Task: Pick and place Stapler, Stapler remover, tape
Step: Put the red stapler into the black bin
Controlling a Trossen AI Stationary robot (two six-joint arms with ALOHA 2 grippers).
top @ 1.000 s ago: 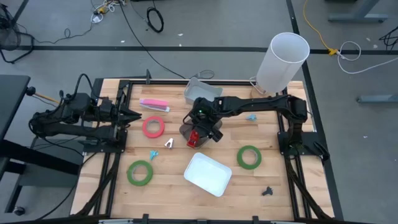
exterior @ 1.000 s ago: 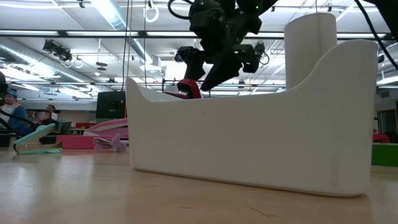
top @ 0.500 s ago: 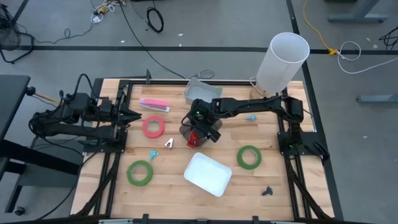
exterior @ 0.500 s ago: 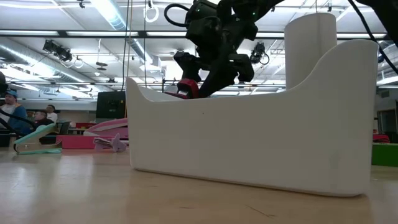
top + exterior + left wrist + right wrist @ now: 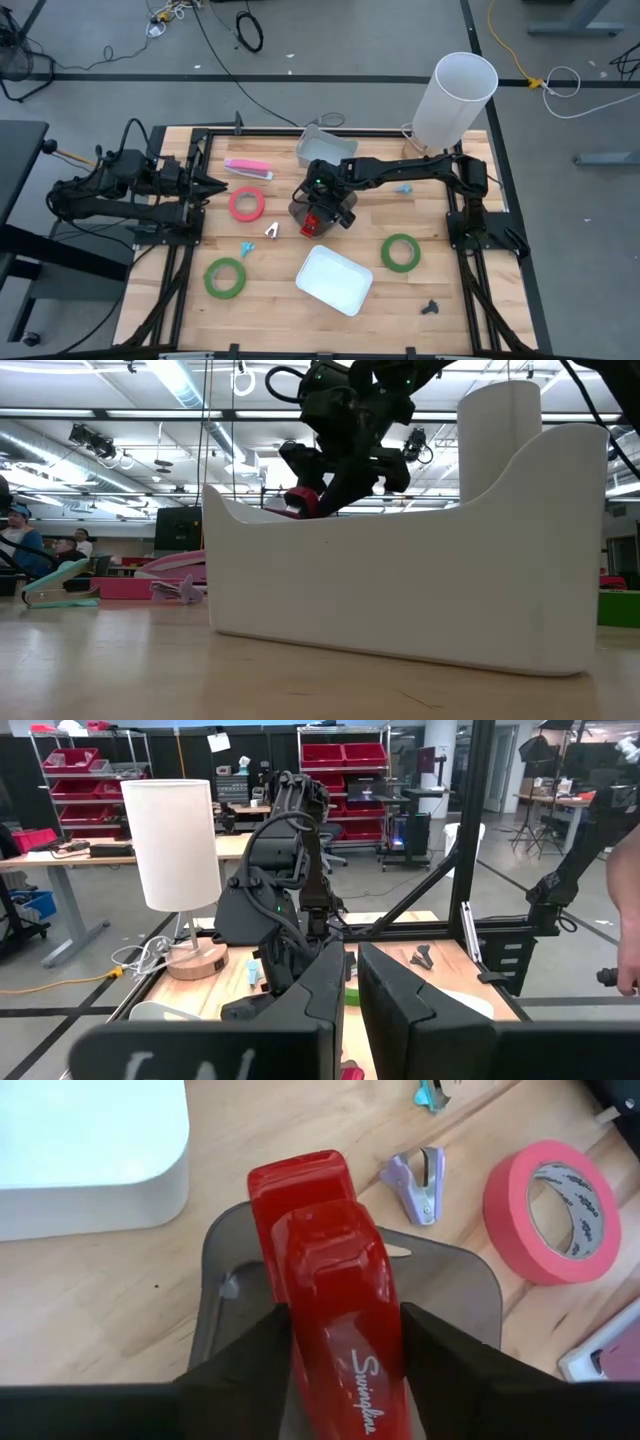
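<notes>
Lowered slightly since a second ago and narrowed: right gripper (image 5: 318, 212) at mid-table, fingers (image 5: 245, 1360) now pressed against both sides of the red stapler (image 5: 330, 1280), which stands in a dark grey bin (image 5: 460, 1295). Parked at the table's left edge, fingers shut on nothing: left gripper (image 5: 215, 184). Counted left to right: three tape rolls, green (image 5: 225, 278), red-pink (image 5: 246, 204), green (image 5: 400, 251); one pink stapler (image 5: 247, 168); four staple removers, teal (image 5: 246, 247), lilac (image 5: 428, 1178), teal (image 5: 403, 187), black; one white tray (image 5: 334, 280).
</notes>
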